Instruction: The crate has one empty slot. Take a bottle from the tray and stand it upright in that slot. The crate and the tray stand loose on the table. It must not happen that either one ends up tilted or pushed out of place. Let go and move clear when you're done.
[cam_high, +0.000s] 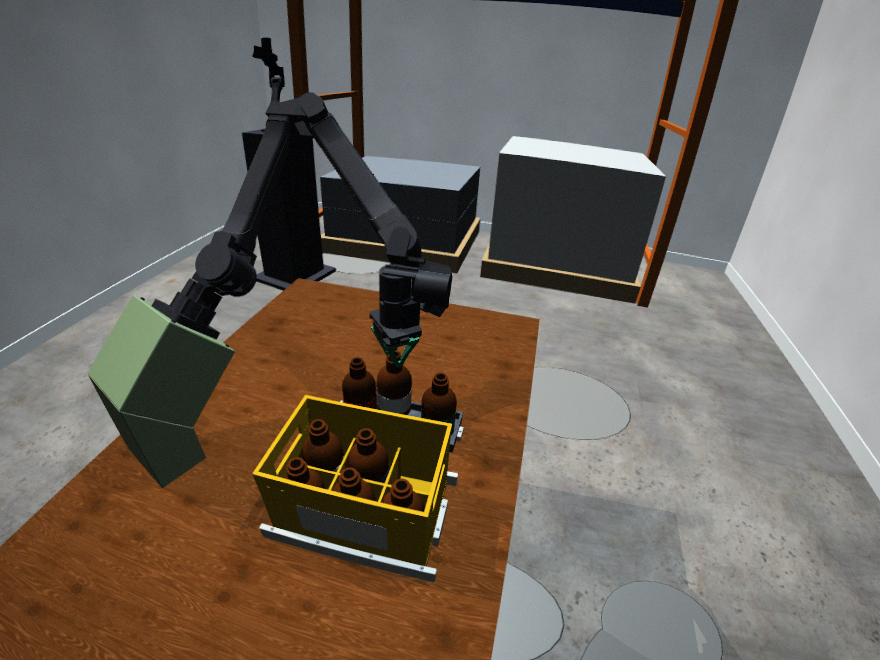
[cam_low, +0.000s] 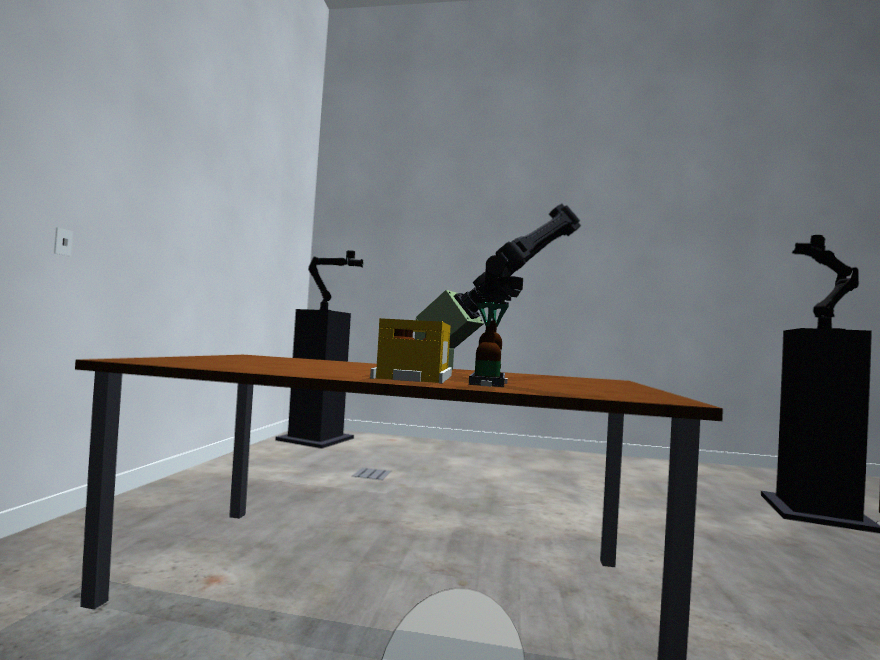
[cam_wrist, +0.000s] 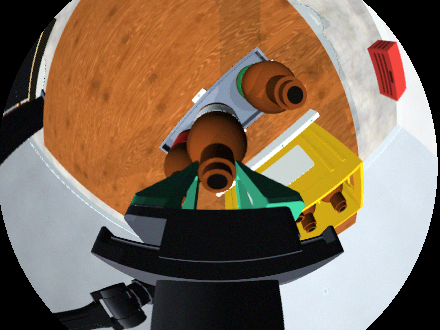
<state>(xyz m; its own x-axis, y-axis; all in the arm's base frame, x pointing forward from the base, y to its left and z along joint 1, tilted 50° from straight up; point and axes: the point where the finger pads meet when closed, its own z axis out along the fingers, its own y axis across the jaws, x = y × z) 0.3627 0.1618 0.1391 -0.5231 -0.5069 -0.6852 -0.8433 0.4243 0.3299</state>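
My gripper (cam_high: 395, 360) (cam_low: 490, 321) (cam_wrist: 217, 166) is shut on the neck of the middle brown bottle (cam_high: 393, 381) (cam_low: 488, 348) (cam_wrist: 215, 135). It holds that bottle upright, slightly above the dark tray (cam_high: 457, 426) (cam_wrist: 175, 139). Two more brown bottles (cam_high: 358, 383) (cam_high: 438, 397) stand in the tray on either side; one bottle (cam_wrist: 267, 85) shows clearly in the wrist view. The yellow crate (cam_high: 355, 522) (cam_low: 412, 348) (cam_wrist: 314, 159) stands right in front of the tray and holds several bottles. Its back right slot (cam_high: 420, 454) is empty.
The green block of the arm's base (cam_high: 159, 383) hangs over the table's left side. The wooden table (cam_high: 142, 568) (cam_low: 284, 369) ends just right of the crate and tray. Boxes on pallets (cam_high: 575, 206) stand on the floor behind.
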